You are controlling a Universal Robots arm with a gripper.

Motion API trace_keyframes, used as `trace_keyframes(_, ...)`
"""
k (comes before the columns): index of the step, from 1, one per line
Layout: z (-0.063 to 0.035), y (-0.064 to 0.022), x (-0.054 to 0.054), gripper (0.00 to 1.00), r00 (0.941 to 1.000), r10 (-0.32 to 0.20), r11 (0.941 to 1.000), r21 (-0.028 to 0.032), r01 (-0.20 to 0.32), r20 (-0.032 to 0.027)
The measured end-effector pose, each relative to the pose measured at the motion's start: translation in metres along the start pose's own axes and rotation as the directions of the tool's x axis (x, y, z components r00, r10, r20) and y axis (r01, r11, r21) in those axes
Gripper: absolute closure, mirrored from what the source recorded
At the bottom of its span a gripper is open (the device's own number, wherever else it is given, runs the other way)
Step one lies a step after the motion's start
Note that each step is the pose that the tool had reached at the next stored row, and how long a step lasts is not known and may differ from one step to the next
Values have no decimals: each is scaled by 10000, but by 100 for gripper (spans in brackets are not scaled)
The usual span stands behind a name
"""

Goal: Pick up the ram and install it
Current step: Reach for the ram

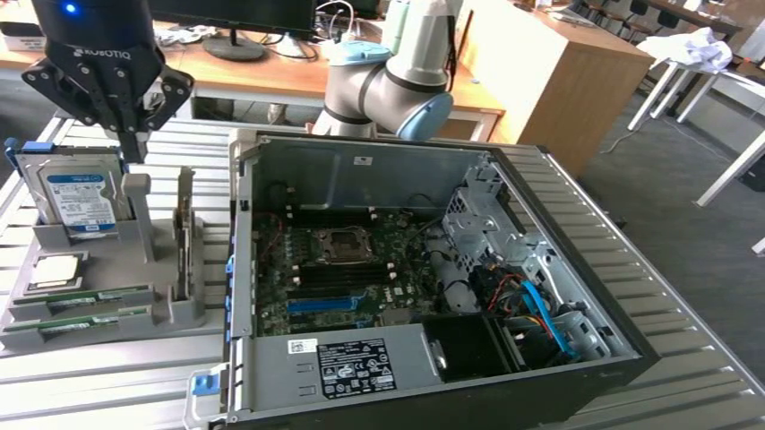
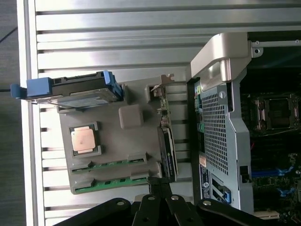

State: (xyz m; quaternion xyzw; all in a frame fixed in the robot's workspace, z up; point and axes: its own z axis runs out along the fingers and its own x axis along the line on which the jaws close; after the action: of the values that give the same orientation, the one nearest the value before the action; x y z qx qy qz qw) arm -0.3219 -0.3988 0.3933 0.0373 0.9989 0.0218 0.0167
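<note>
Green ram (image 1: 84, 299) well below tool (image 1: 129, 150)

Two ram sticks (image 1: 84, 300), one hard drive (image 1: 81, 202), one processor (image 1: 57, 271), one case (image 1: 358, 175).

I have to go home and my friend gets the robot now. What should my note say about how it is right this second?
Gripper: shut, holding nothing, hovering above the grey holder, close to the hard drive.
Ram: two green sticks stand on edge in the holder's slots, the second here, next to the processor chip.
Computer case: open, motherboard showing.
Done: nothing picked up yet.
Left: pick up the ram and install it.
</note>
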Motion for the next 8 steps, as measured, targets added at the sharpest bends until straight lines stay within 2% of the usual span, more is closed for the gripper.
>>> trace_keyframes(8,-2,-5,71,90,10000,-1,10000,0,1,1)
